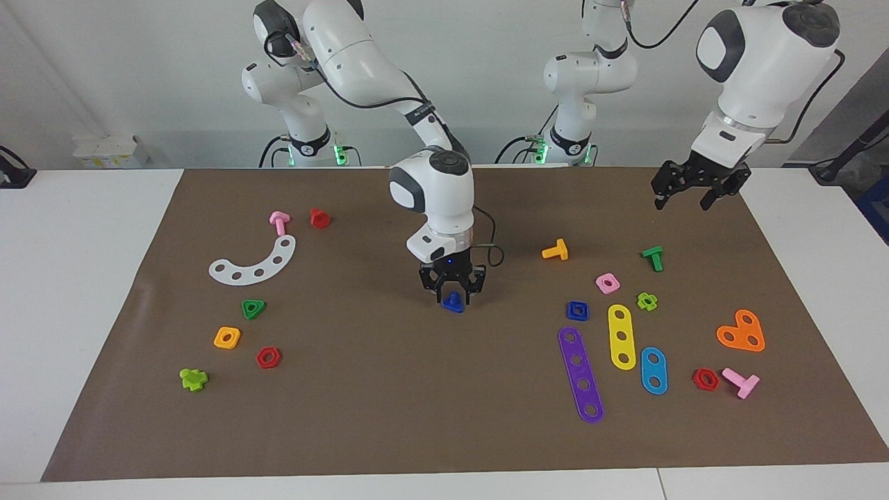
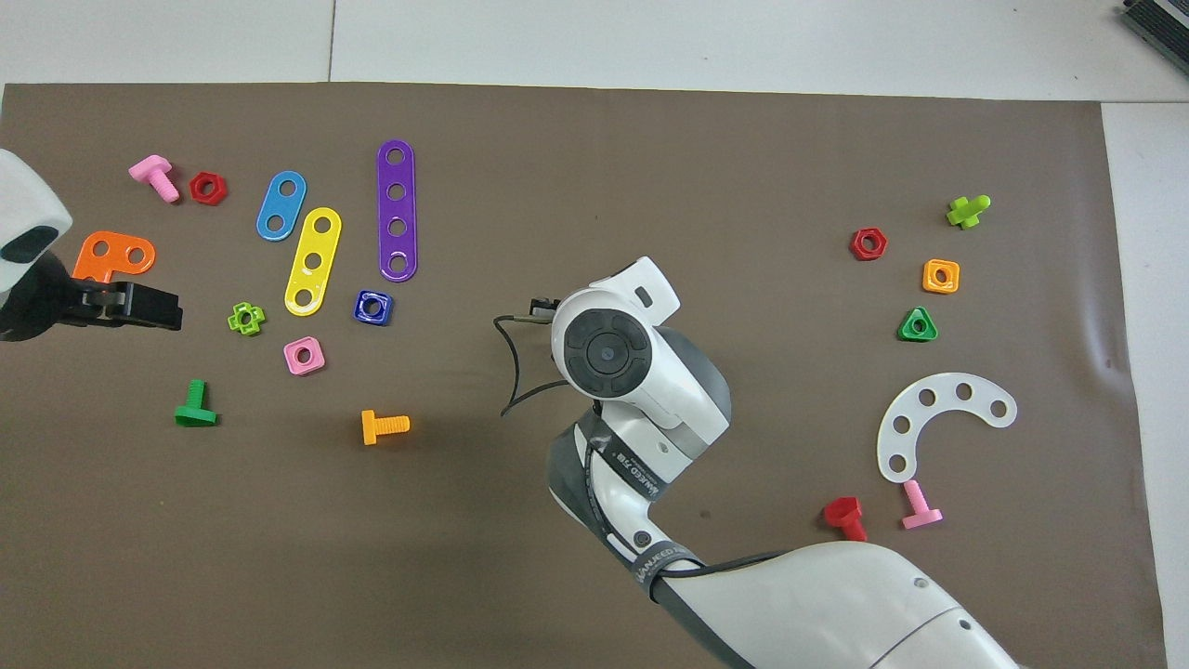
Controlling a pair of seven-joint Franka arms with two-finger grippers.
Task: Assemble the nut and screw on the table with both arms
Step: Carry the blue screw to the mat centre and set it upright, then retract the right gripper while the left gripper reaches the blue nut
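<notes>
While the screw (image 1: 453,302) stands on the desk (image 1: 389,389) mid-mat under the right pincer (image 1: 452,290), spread around it, the nut (image 1: 577,310) lies unmated toward the left arm's end; the left pincer (image 1: 684,194), spread, hangs high.

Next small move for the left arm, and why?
Probably bring the left pincer over the nut and lower it. The nut lies ungrasped beside the purple strip, while the right pincer is at the screw mid-mat.
</notes>
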